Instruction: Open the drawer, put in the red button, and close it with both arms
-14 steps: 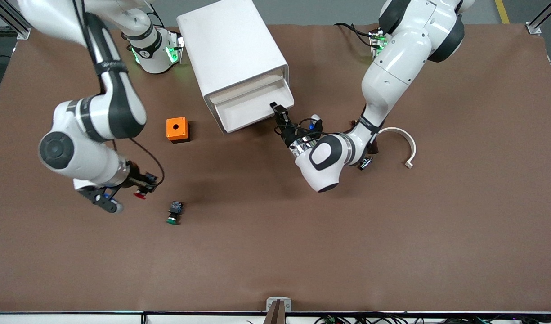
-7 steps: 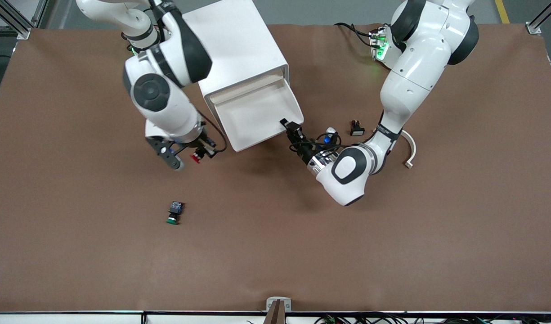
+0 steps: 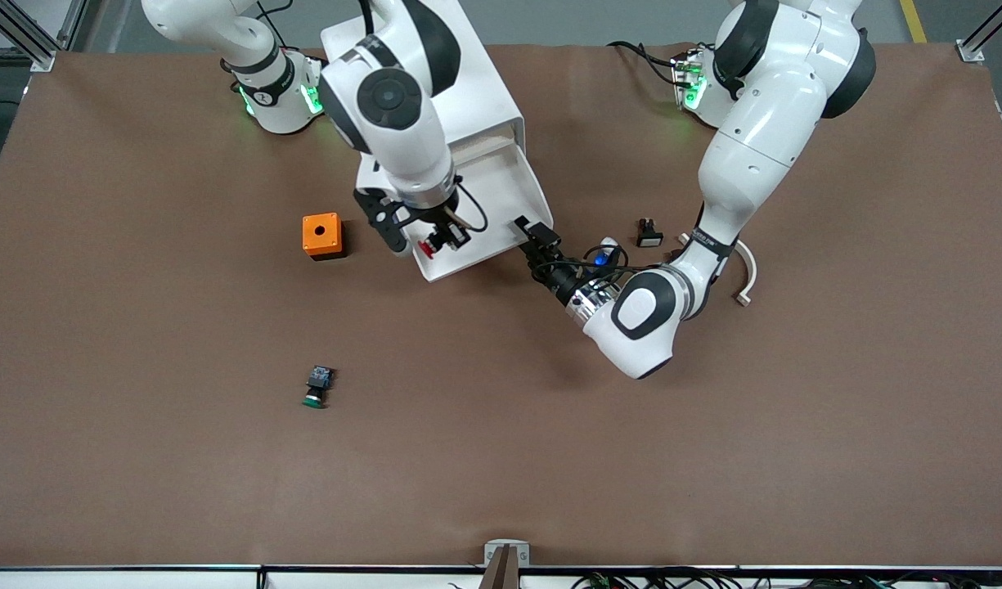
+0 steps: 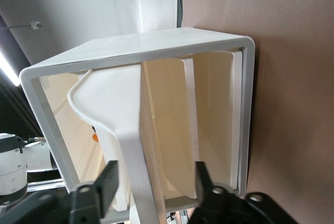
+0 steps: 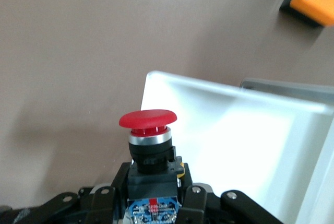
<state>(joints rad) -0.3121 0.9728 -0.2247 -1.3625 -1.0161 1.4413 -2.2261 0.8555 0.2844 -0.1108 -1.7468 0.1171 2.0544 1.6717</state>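
The white cabinet (image 3: 419, 82) stands near the arms' bases, its top drawer (image 3: 501, 196) pulled out. My right gripper (image 3: 435, 241) is shut on the red button (image 3: 425, 249) and holds it over the drawer's front corner toward the right arm's end. In the right wrist view the red button (image 5: 148, 119) sits upright between the fingers (image 5: 195, 195), above the drawer's rim (image 5: 156, 78). My left gripper (image 3: 532, 236) is at the drawer's other front corner. In the left wrist view its open fingers (image 4: 108, 179) stand on either side of the drawer's front wall (image 4: 130, 145).
An orange box (image 3: 321, 235) with a hole stands beside the cabinet toward the right arm's end. A green-capped button (image 3: 316, 388) lies nearer the front camera. A small black part (image 3: 649, 233) and a white curved piece (image 3: 746, 266) lie by the left arm.
My right arm has carried the red button high over the table across to the drawer's front corner. My left gripper has drawn the drawer farther out.
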